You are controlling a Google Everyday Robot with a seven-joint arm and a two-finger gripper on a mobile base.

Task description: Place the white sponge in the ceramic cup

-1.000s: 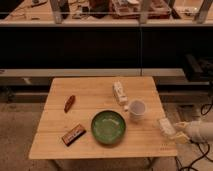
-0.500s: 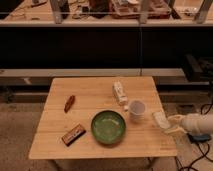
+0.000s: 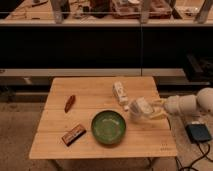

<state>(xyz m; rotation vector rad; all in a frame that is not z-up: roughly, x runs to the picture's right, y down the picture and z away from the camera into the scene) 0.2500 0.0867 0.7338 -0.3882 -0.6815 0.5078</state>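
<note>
The white sponge is held in my gripper, which reaches in from the right on a white arm. The sponge hangs right over the ceramic cup, overlapping its top and hiding its rim. The cup stands on the wooden table, just right of the green bowl. I cannot tell whether the sponge touches the cup.
A longer white segmented box lies behind the cup, with a tiny white cube beside it. A reddish-brown object and a brown bar lie on the table's left. A black device sits on the floor at right.
My gripper has carried the sponge leftward and up from the table's right edge until it is over the cup. Nothing else moved.
</note>
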